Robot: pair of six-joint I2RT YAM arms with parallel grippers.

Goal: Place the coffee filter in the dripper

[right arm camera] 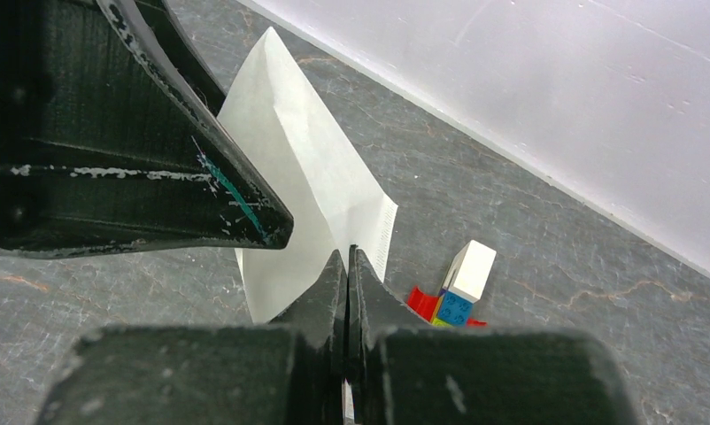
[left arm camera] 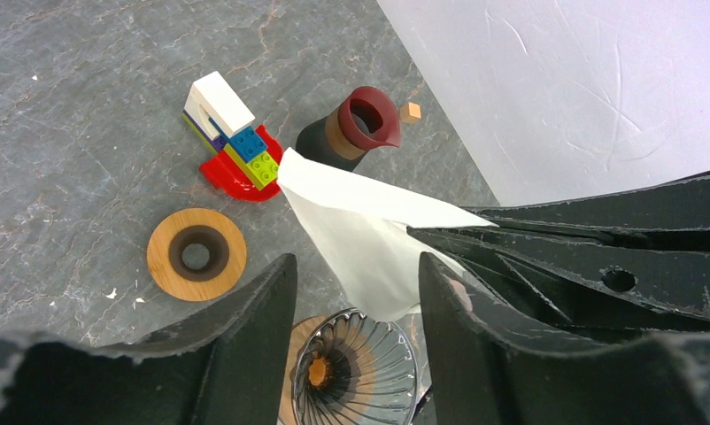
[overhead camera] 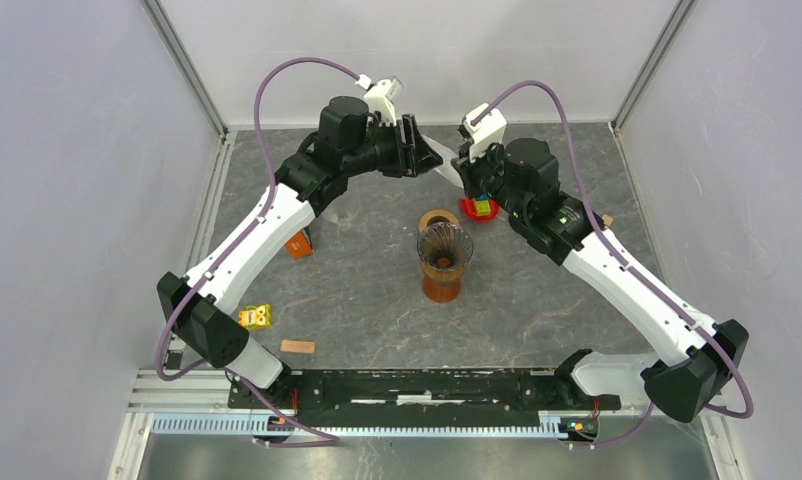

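The white paper coffee filter point(right arm camera: 307, 168) hangs in the air at the back of the table, and my right gripper point(right arm camera: 347, 254) is shut on its edge. Seen from the left wrist, the filter point(left arm camera: 360, 230) reaches down between the spread fingers of my left gripper point(left arm camera: 356, 263), which is open around its lower end. The glass dripper point(left arm camera: 360, 372) stands on its wooden base right below that gap. From above, both grippers, left point(overhead camera: 419, 150) and right point(overhead camera: 467, 165), meet behind the dripper point(overhead camera: 444, 250), and only a sliver of the filter point(overhead camera: 443, 166) shows.
A wooden ring point(overhead camera: 437, 219) lies just behind the dripper. A toy-brick stack on a red base point(left arm camera: 236, 150) and a dark cup with a maroon rim point(left arm camera: 356, 128) stand beyond it near the back wall. An orange piece point(overhead camera: 299, 244), a yellow toy point(overhead camera: 256, 317) and a wooden block point(overhead camera: 298, 347) lie left.
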